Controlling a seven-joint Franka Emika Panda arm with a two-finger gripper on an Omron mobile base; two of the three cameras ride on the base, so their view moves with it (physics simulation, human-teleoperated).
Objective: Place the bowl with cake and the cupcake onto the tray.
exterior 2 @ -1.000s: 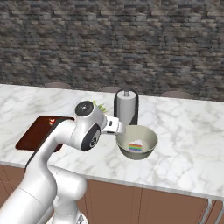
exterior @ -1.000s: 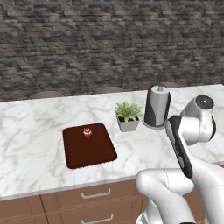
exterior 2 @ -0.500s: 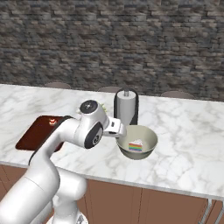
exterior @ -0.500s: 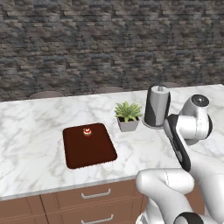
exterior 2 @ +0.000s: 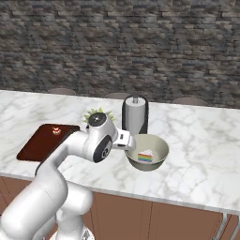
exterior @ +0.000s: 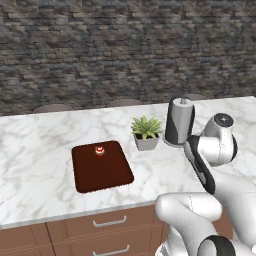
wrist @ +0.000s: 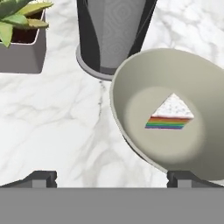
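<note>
Hand view: the gripper (wrist: 111, 177) hovers wide open, holding nothing, over the near rim of the bowl (wrist: 175, 116) with cake, just before the paper towel holder (wrist: 114, 33). The cupcake (exterior: 99, 150) sits on the tray (exterior: 102, 172), well apart from the holder.

- The worktop (exterior: 40, 150) is white marble with grey veins, running across the middle of both base views above brown drawer fronts (exterior: 100, 225);
- the tray (exterior: 101, 167), dark reddish-brown, lies flat at centre-left of the left base view;
- a small grey plant pot (exterior: 147, 142) stands just right of the tray;
- a dark cylindrical holder (exterior 2: 135, 116) stands at centre of the right base view, just behind the bowl with cake (exterior 2: 147, 152);
- the bowl and the holder's base almost touch in the hand view.
</note>
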